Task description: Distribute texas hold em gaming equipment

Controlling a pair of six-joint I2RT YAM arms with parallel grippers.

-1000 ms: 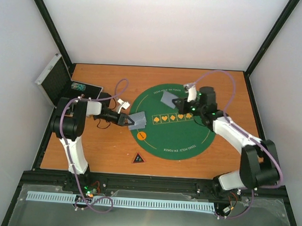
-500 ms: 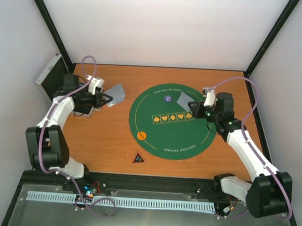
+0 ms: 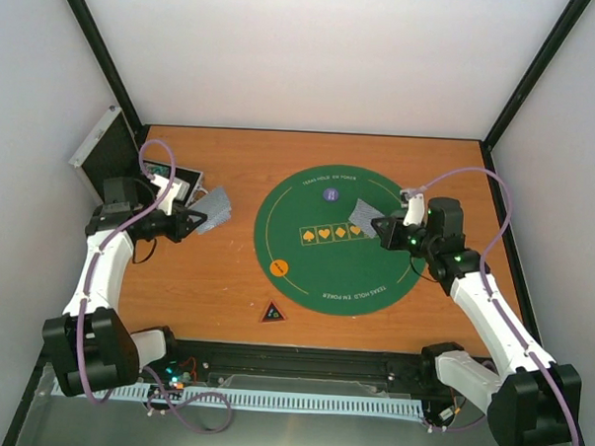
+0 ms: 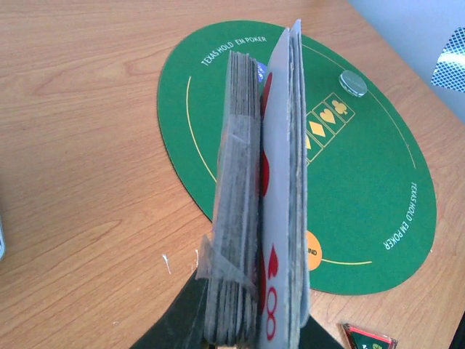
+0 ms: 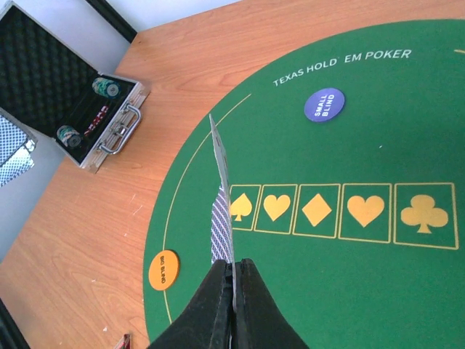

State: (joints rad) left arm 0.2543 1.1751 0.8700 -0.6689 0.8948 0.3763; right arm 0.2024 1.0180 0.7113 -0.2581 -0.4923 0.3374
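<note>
Purple "SMALL BLIND" chip (image 5: 324, 104); left end effector (image 3: 191, 219) tight on deck (image 4: 243, 196), right (image 5: 234, 292) on card (image 5: 221, 200).

The left arm (image 3: 96, 264) and the right arm (image 3: 491, 306) are made of long white tubes with fat black joints. A thin purple cable (image 3: 456, 173) loops along each arm. Tiny green lights (image 3: 412, 240) glow on the right arm. The left end effector (image 3: 189, 219) and the right end effector (image 3: 379, 228) are black, with pointed black fingers (image 5: 211, 309).
</note>
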